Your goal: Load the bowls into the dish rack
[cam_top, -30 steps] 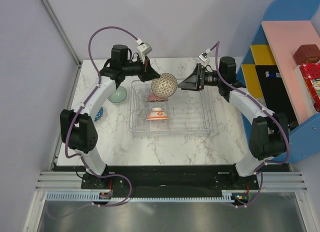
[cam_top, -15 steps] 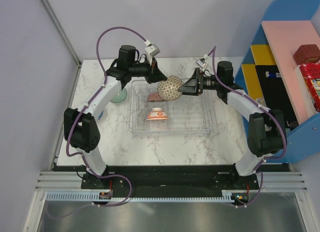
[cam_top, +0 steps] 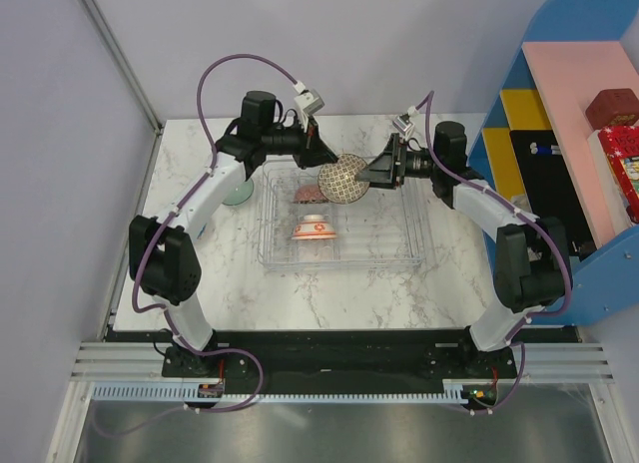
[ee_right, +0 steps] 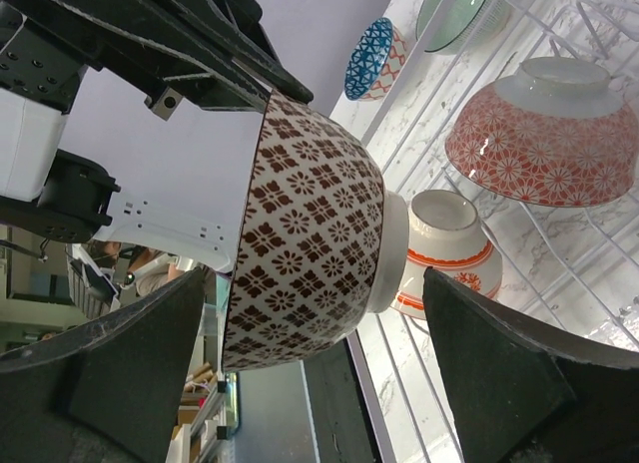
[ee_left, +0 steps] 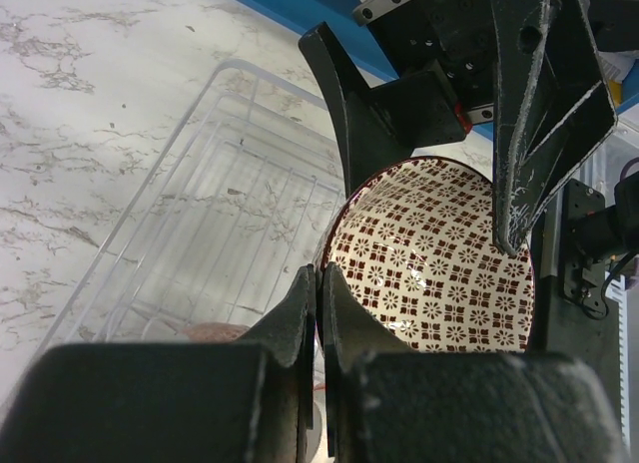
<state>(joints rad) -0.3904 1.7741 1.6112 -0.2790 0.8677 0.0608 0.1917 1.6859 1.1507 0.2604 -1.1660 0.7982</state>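
Shifted toward 3 o'clock since a second ago: brown-lattice bowl (cam_top: 342,178) together with the left gripper (cam_top: 323,167). Right gripper (cam_top: 365,174) almost still at the bowl's 3 o'clock side. Barely any change over the last half second.

Item 1, brown-lattice bowl. Held in the air over the 12 o'clock part of the dish rack (cam_top: 399,238), clear of the ribs. Mouth turned upward with a slight tilt, white foot ring pointing down toward the rack. Round, so no long axis of its own.

Item 2, left gripper. Clenched on the bowl's rim at about 10 o'clock, one finger inside the wall, one outside.

Item 3, right gripper. Fingers (ee_right: 120,373) spread wide, straddling the bowl from its 3 o'clock side. Contact with the wall impossible to judge.

Item 4, dish rack. Clear plastic, long axis running 9 to 3 o'clock on the marble table (cam_top: 300,303). Two bowls in its 9 o'clock half: red-orange starburst bowl (cam_top: 306,194) at 10 o'clock, and white bowl with orange bands (cam_top: 312,227) just toward 6 o'clock from it. Foot rings showing on both.

Item 5, on the table outside the rack, 9 o'clock side: pale green bowl (cam_top: 238,194) near the rim, and blue-patterned bowl (ee_right: 374,56) farther out.
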